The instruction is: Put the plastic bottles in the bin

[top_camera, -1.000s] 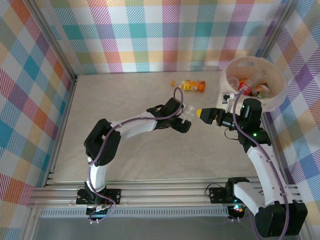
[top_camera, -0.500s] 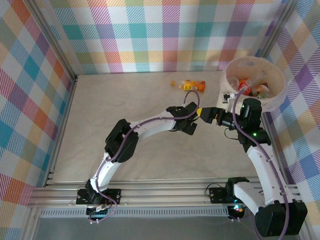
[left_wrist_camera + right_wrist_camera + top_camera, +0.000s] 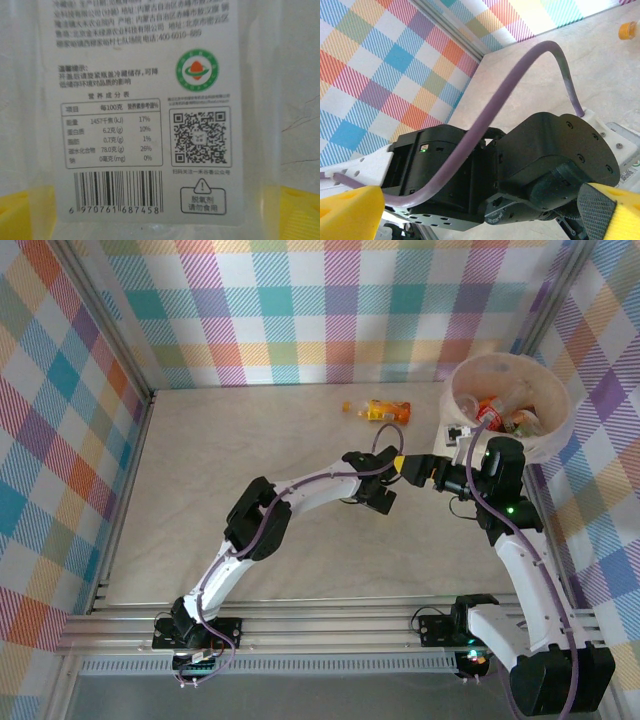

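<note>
A view from above shows a pale table [image 3: 200,470] walled in pastel checked cloth, with two robot arms reaching in from the near edge. The bin [image 3: 497,372], a large round cream bucket, stands in the far right corner. Several crushed plastic bottles [image 3: 505,418] with red and orange labels already lie inside it.

To the left of the bin, apart from it and close to the back wall, an orange-labelled bottle [image 3: 387,411] lies on its side on the table. A small orange cap [image 3: 347,407] sits on its neck, at the end farther from the bin.

The right gripper [image 3: 402,466] hovers to the near left of the bin, pointing away from it. Its wrist camera shows its yellow fingers [image 3: 350,212] spread wide and holding nothing, with the left arm's black wrist [image 3: 555,155] beyond them.

The left gripper [image 3: 161,212] is close by, a little farther from the bin. Its jaws also stand wide apart. Between its yellow fingertips [image 3: 22,210] sits a clear bottle [image 3: 150,100] with a white printed label, barcode and QR code. Whether the fingertips touch the bottle cannot be told.
</note>
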